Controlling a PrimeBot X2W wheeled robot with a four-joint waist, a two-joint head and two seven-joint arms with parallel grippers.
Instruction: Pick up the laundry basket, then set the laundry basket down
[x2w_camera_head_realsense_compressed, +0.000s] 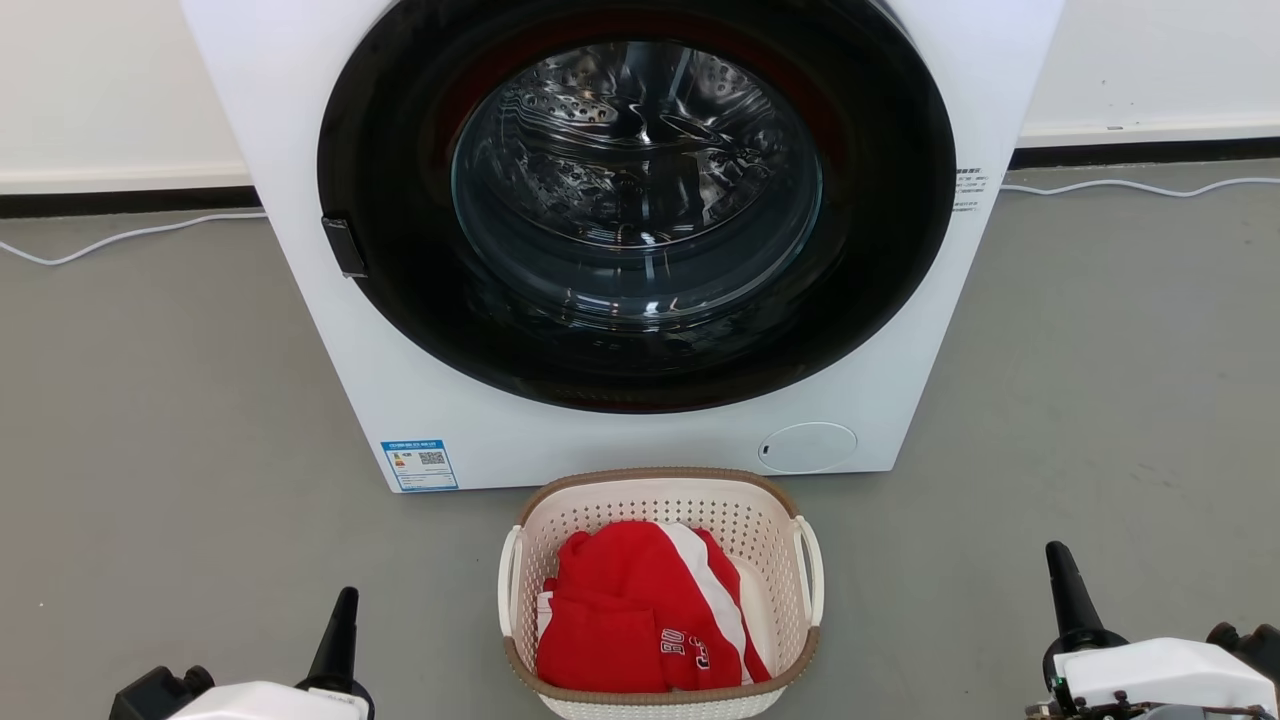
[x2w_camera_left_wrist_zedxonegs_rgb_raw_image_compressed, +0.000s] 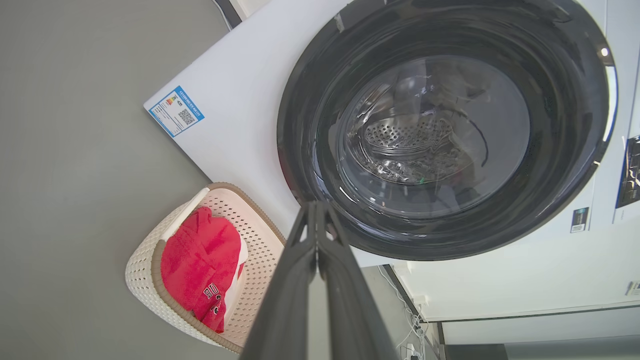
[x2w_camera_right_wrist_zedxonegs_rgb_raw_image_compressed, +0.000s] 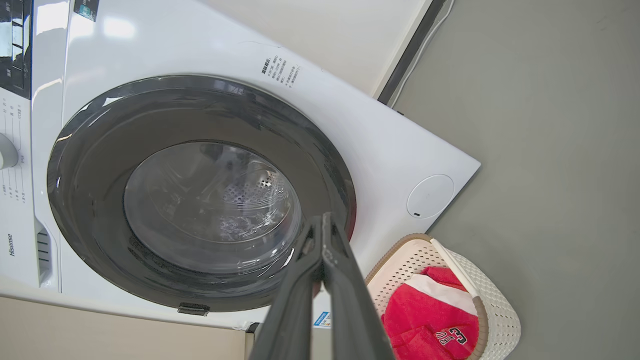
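Pressed shut and empty, the left gripper (x2w_camera_head_realsense_compressed: 346, 600) and right gripper (x2w_camera_head_realsense_compressed: 1060, 565) flanked the laundry basket (x2w_camera_head_realsense_compressed: 590, 520) on the grey floor (x2w_camera_head_realsense_compressed: 180, 400), just before the washer (x2w_camera_head_realsense_compressed: 480, 440). The washer's brand name (x2w_camera_right_wrist_zedxonegs_rgb_raw_image_compressed: 10, 245) read "Hisense"; its blue QR-code label (x2w_camera_head_realsense_compressed: 420, 465) and side sticker (x2w_camera_head_realsense_compressed: 968, 190) were too small to read. White lettering on the red garment (x2w_camera_head_realsense_compressed: 620, 610) lay folded and illegible. The frame cut off the near end of the cream, perforated, brown-rimmed basket.
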